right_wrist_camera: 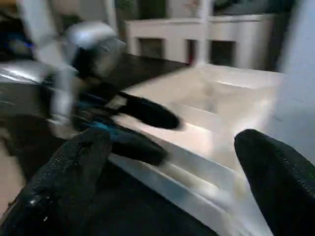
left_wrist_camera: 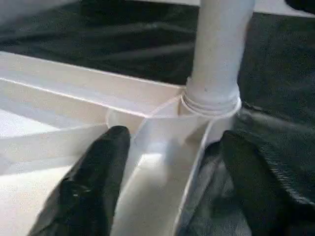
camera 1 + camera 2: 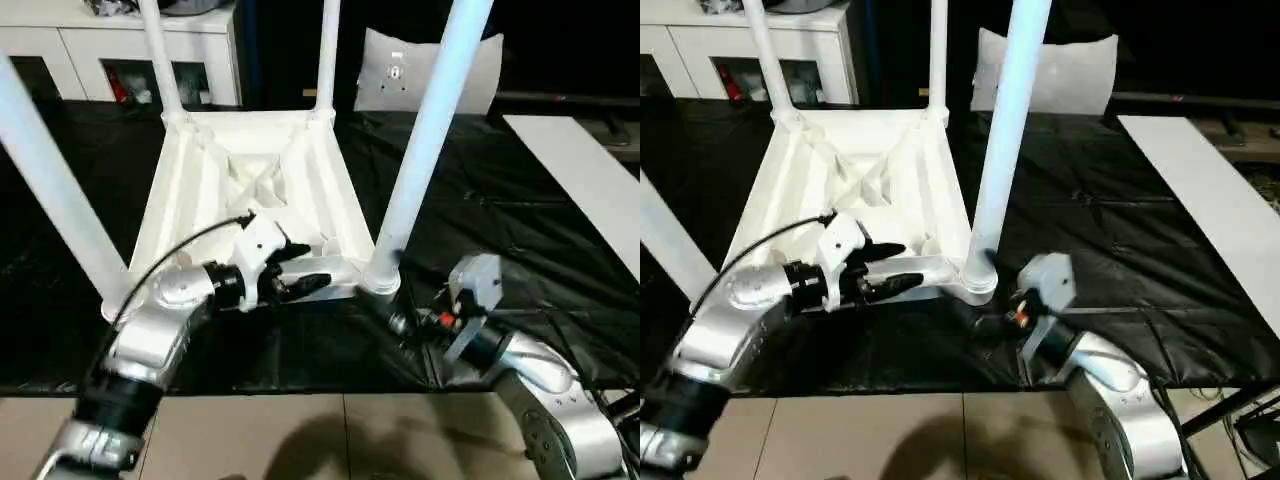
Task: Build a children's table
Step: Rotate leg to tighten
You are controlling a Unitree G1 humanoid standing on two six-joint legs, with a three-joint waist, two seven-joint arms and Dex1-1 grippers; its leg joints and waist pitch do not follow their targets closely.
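Straddling the children's table (image 3: pixel 250 180) rim, apparently: left gripper (image 3: pixel 300 270) fingers (image 2: pixel 93 182).

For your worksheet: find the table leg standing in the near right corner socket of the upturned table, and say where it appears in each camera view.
Left eye: near right leg, right of centre.
Right eye: same leg, centre.
Left wrist: its base, beyond the left gripper.
Right wrist: pale edge.
Shared landmark: table top.

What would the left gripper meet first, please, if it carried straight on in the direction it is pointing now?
Most likely the foot of the near right leg, where it sits in its corner socket. The left gripper points along the near rim of the upturned table top toward that corner, its fingers either side of the rim; depth is uncertain.
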